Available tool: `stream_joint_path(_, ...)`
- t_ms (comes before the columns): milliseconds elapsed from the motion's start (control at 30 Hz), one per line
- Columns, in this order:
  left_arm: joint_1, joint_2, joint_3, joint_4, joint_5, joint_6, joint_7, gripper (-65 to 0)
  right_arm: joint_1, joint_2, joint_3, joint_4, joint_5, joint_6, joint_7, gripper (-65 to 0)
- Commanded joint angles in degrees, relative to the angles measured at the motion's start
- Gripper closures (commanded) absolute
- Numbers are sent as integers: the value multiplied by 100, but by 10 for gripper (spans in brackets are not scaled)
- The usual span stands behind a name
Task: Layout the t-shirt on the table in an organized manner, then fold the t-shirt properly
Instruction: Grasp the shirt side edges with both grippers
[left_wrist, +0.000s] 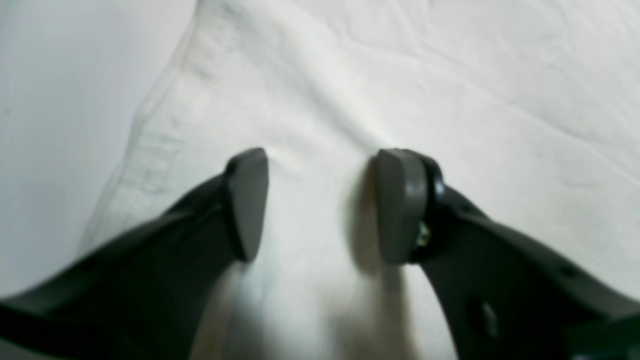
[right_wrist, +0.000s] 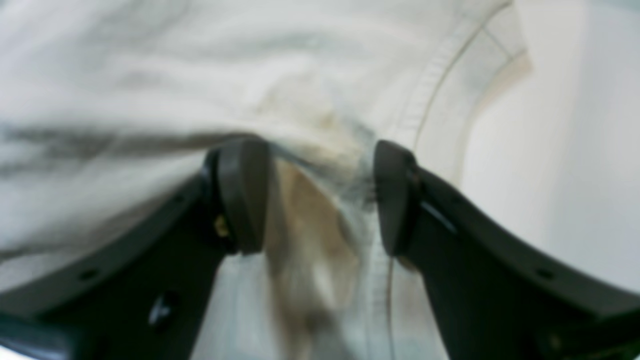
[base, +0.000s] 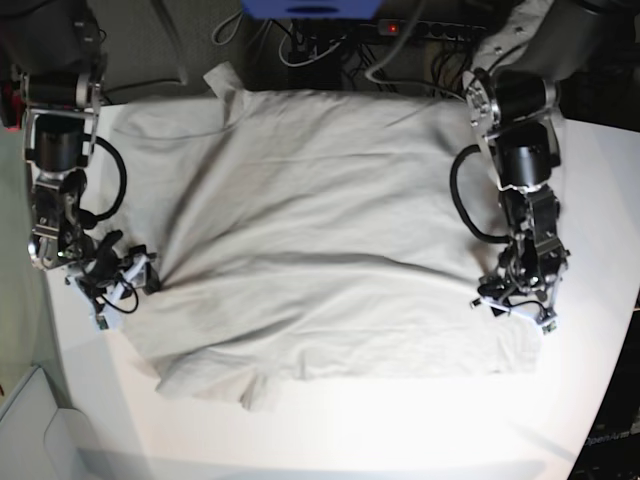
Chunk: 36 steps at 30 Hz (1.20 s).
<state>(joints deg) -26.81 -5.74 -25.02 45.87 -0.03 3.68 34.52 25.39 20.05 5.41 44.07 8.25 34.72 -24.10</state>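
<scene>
The pale grey-beige t-shirt (base: 320, 220) lies spread out and wrinkled on the white table (base: 400, 420). My left gripper (base: 495, 300) is at the shirt's edge on the base view's right. In the left wrist view it (left_wrist: 322, 205) is open, its pads just above flat cloth (left_wrist: 400, 75), with nothing pinched. My right gripper (base: 140, 278) is at the shirt's opposite edge, where creases radiate from it. In the right wrist view it (right_wrist: 320, 195) has its jaws apart with a raised bunch of cloth (right_wrist: 325, 150) and a hem between them.
Bare table shows beside the shirt's edge in both wrist views (left_wrist: 50, 125) (right_wrist: 575, 150). Cables and a power strip (base: 400, 30) lie beyond the table's far edge. The arm bases stand at the far corners (base: 60, 110) (base: 520, 110).
</scene>
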Motion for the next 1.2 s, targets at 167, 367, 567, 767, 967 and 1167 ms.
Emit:
stream_joint_path(167,-488,-72,0,-644,-186,-100,-116,-337,798,100,-123,-1493,-865,-74,1219,-342)
stream_joint_path(367,-1209,-204,9,-1593,-186,-100,-749,-338,1132,65,-88,-1889,-1427,-531,1658,-343)
stream_joint_path(567,-1666,-257,-8,-1681,-238,-100,-520,-338,1193,65,-88,-1317,-1419,-593,1605,-341)
stream_joint_path(767,-1623,-248,-26,-644,-247,-100,367,-338,745,30,-79,-43,-1392,-593,1113,-341)
stream_joint_path(967,-1288,-187,-17,464,-643,-100,464,-338,437,-304,-115,1021,-1419,-593,691,-343)
stream_joint_path(1167,-1473,-187,27,-503,-634,-100,-371,-338,270,-392,-115,1522,-1392,-584,128,-341)
